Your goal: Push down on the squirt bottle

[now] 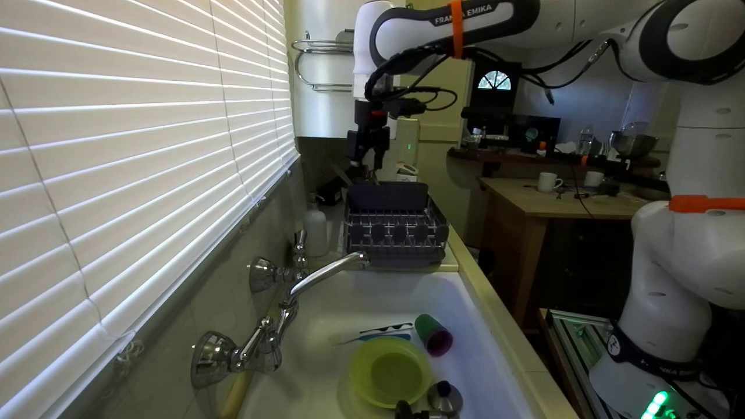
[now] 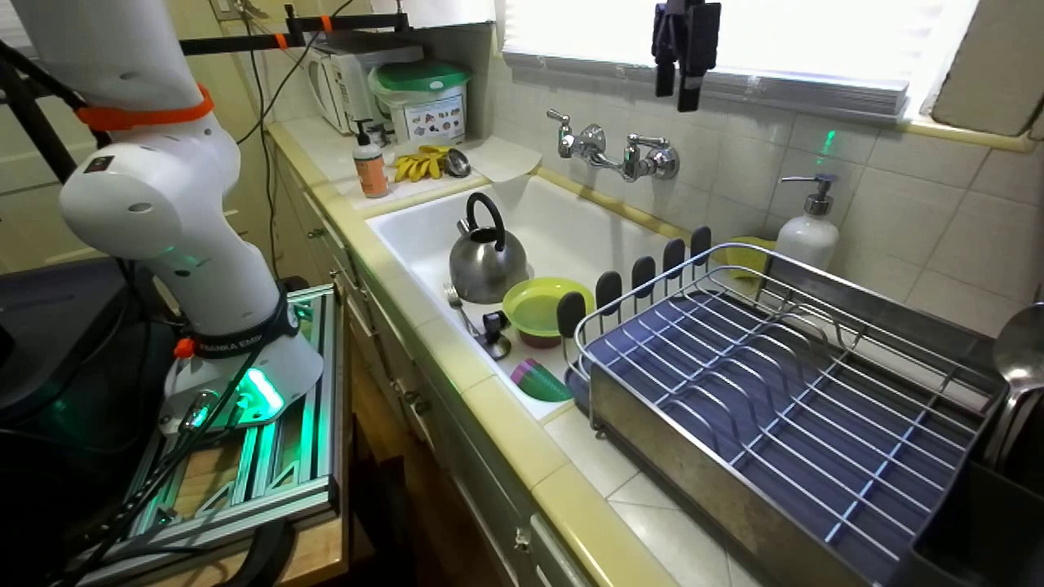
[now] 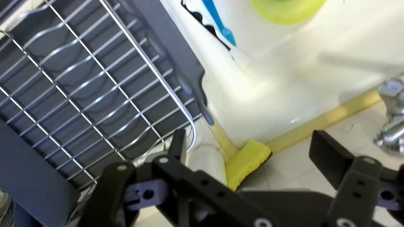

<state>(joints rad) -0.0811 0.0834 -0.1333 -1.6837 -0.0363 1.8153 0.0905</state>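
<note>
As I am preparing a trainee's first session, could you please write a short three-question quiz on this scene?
1. True or false: the kettle stands in the sink.
2. Multiple choice: the gripper is (a) shut, (b) open, (c) out of every view.
3. Short answer: what yellow thing is next to the white pump bottle?
Key: 1. True. 2. b. 3. A sponge.
</note>
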